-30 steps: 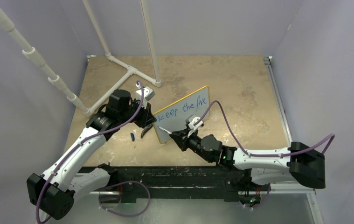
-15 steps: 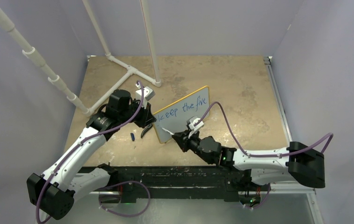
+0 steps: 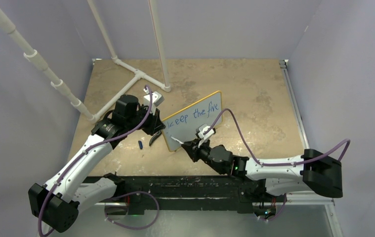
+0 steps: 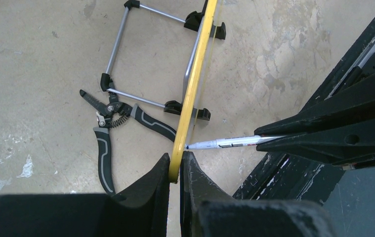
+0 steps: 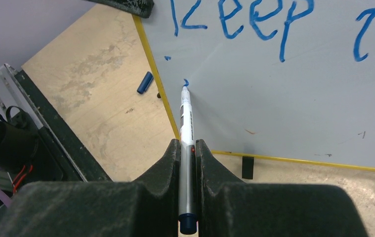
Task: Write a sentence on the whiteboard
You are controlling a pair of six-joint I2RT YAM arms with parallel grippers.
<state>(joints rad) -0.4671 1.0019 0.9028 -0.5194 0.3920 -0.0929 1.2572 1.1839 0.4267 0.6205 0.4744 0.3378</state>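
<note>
the whiteboard [image 3: 187, 129] stands propped up near the middle of the bench [image 3: 254, 98], just beyond the two arms, its face turned toward the right one. the sentence [image 5: 244, 17] so far reads "keep the five" in blue along the top. lower down, close to the left frame, there is a stray dot and a tiny hook of fresh ink. the marker [image 5: 186, 113] has its tip on that hook, so i take this as the very start of a second line.

the right pincer [image 5: 187, 143] is clamped on the marker's barrel, with the tip sticking well out in front. the left pincer [image 4: 175, 160] is closed on the yellow frame at the board's left edge, bracing it.

to do this stroke well, i would press lightly and evenly, since the board looks as if it could rock back. the line should run rightward, level with the words above and with a clear gap beneath "keep". the start sits right beside the frame, so there is no room to drift left. lifting cleanly between letters should stop smears, and the left grip ought not to loosen mid-stroke.

i see no container in any view, only loose things. a blue cap [image 5: 145, 82] lies on the bench left of the board. pliers [image 4: 108, 116] and a wire stand [image 4: 121, 34] lie behind it.
</note>
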